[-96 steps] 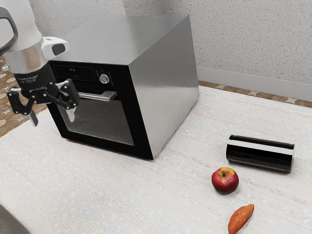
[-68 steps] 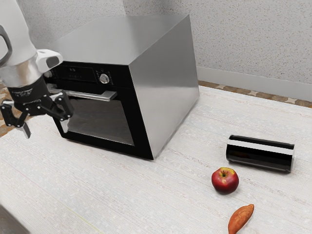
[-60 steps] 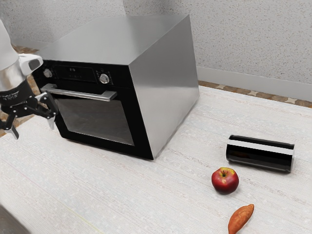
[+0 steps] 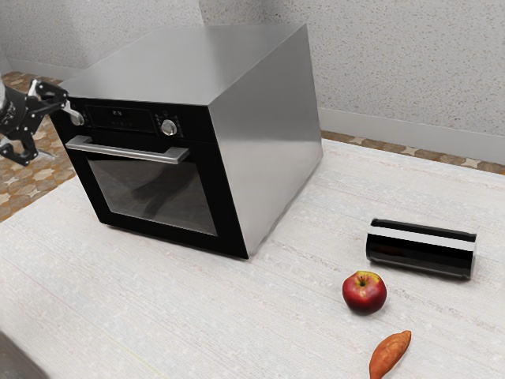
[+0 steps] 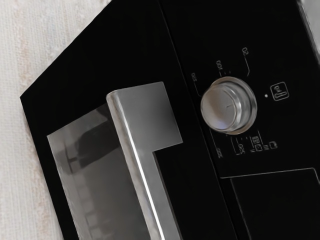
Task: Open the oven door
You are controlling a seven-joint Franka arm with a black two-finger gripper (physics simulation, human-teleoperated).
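A robot's gripper (image 4: 66,136), released with its fingers spread apart, hovers at the exterior view's left edge, near the front of a steel-sided oven (image 4: 268,118) on a pale table (image 4: 173,316). The oven door (image 4: 150,189), black-framed with a dark glass window, is closed below the control panel, and its silver handle (image 4: 126,150) runs across the top of the door. In the exterior view, the gripper is near the end of the handle at that view's left, at about the height of the control panel. The wrist view takes in that end of the handle, a corner of the window and a round metal knob (image 5: 220,107) ringed with printed markings on the panel. A second knob (image 4: 168,126) sits toward the panel's other end, past the display (image 4: 121,118). Across the table, toward the exterior view's right, a black cylinder (image 4: 422,257) with a pale stripe lies on its side, well apart from the oven. A red apple (image 4: 364,294) rests near the cylinder, and an orange sweet potato (image 4: 389,354) lies near the apple, toward that view's lower edge
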